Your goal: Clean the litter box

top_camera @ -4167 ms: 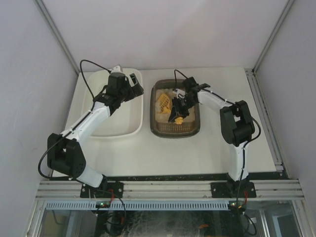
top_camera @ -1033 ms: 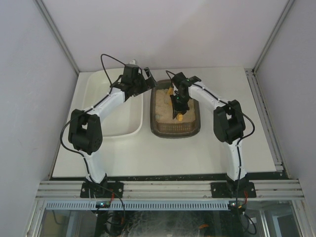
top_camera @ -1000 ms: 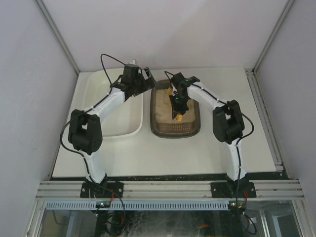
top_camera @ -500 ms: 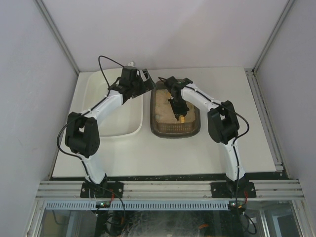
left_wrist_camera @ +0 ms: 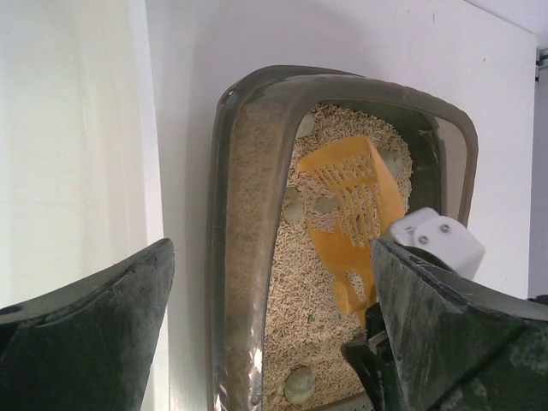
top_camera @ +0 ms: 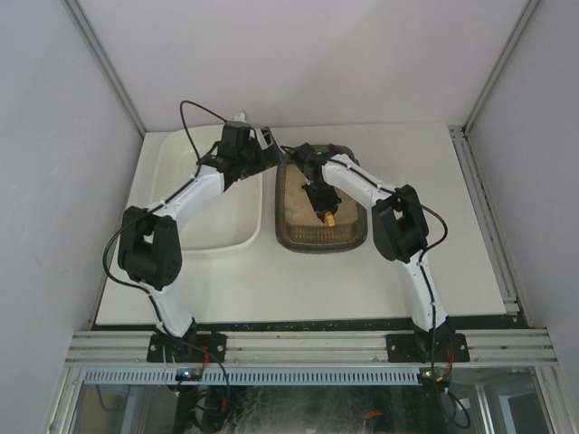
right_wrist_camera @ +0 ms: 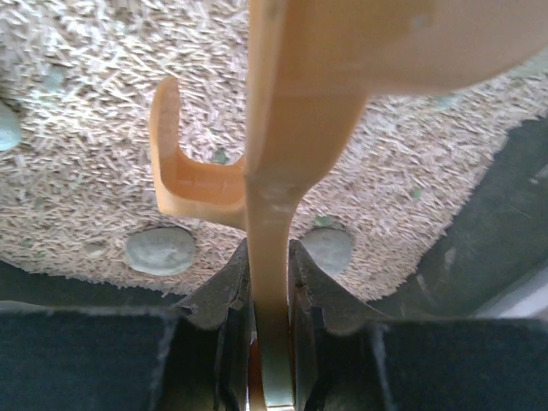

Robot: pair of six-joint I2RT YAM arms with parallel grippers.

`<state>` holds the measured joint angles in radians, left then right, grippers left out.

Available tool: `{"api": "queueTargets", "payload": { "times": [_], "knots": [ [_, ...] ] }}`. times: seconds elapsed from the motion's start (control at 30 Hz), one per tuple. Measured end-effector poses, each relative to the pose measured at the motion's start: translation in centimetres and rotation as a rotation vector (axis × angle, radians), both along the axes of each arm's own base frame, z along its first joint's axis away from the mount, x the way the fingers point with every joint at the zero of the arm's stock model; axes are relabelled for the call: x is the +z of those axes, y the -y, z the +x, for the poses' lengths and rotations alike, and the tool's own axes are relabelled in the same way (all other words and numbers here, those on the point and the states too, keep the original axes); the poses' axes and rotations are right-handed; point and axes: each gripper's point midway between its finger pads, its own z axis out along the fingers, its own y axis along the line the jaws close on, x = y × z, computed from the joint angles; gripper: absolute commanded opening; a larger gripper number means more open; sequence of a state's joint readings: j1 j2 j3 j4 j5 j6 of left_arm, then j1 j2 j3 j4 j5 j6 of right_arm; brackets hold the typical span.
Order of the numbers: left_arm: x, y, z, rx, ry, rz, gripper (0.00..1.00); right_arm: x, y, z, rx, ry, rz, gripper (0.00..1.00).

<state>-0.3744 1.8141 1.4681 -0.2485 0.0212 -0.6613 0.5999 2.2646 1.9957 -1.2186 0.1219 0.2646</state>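
Under the right claw (top_camera: 317,193) sits the litter box (top_camera: 321,237), a dark brown-grey tray with beige litter. That claw hangs low over the litter, its two fingers pressed tight on the handle of an orange slotted scoop (top_camera: 330,218). In its own wrist camera the fingers (right_wrist_camera: 224,291) pinch the thin handle (right_wrist_camera: 272,197) from both sides. The handle runs straight out ahead of the fingertips, with a small hook branching off to one side. Grey-green lumps (right_wrist_camera: 160,250) lie in the litter just off either side of the fingertips.

The left claw (top_camera: 262,150) hovers beside the tray's far left corner, above the strip between the tray and the white tub (top_camera: 208,237). Its jaws are spread wide and grip nothing. From its wrist camera, the tray's rim (left_wrist_camera: 224,257) runs out between the two fingers (left_wrist_camera: 94,317). The tub's wall (left_wrist_camera: 68,128) lies off to one side, and the scoop's slotted head (left_wrist_camera: 353,201) is held above the litter ahead. More lumps (left_wrist_camera: 293,205) are dotted around the scoop's head. Both containers stand on the white table (top_camera: 362,271), just beside one another.
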Motion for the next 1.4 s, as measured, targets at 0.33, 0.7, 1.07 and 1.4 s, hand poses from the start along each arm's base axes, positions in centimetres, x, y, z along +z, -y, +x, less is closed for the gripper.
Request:
{"api": "queueTargets", "payload": {
  "times": [0.33,0.7,1.07,1.4],
  "knots": [
    [0.9,-0.5,-0.2,0.001,0.024,0.013,1.00,-0.7,-3.2,-0.7,0.029,-0.082,0.152,0.00],
    [2.9,-1.7,-0.3,0.022,0.065,0.008,1.00,-0.9,-3.7,-0.3,-0.063,-0.192,0.534,0.00],
    [4.0,-4.8,-1.1,0.072,0.074,0.005,1.00,-0.6,-4.4,-0.5,-0.162,-0.291,0.835,0.00],
    [7.3,-10.5,-2.9,0.061,0.105,0.146,1.00,1.0,-3.5,-2.0,-0.203,-0.285,0.942,0.00]
  ]
}}
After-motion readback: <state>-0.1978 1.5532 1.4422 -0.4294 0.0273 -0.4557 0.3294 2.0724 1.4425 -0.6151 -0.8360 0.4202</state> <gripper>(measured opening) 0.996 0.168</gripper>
